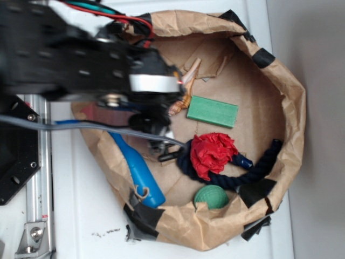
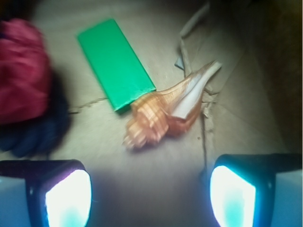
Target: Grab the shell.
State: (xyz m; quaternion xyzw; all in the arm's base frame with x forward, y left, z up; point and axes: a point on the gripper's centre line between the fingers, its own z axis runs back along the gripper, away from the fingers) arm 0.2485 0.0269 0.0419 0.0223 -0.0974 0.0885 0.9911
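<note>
On the brown paper floor of the paper basin (image 1: 280,75), the shell (image 2: 165,111) lies on its side, and its knobbly whorled end is touching the near corner of the green block (image 2: 116,64). Its long point goes away from the block, toward a torn flap in the paper. In the wrist view we see the gripper (image 2: 150,191) above it with the jaws standing wide apart; both fingertips (image 2: 68,196) are at the bottom edge, nothing is between them, and the shell is a little ahead of the gap, not yet inside it.

We judge that the shell is light, hard and stiff, so it will not give under the pads. Its surface looks glossy on the cream inner lip and ribbed on the whorls, so it can slip or turn if the pads meet it on a slope. The thin point seems the most fragile part, and we would not squeeze there. The best place to hold, in our opinion, is across the wide body, just behind the whorled end, where the sides are the most parallel and the ribs give some friction.

One risk is the block: a finger that goes down on that side may catch it. The red cloth (image 2: 21,71) and the dark rope (image 2: 33,135) are well apart on the left and should not disturb.
</note>
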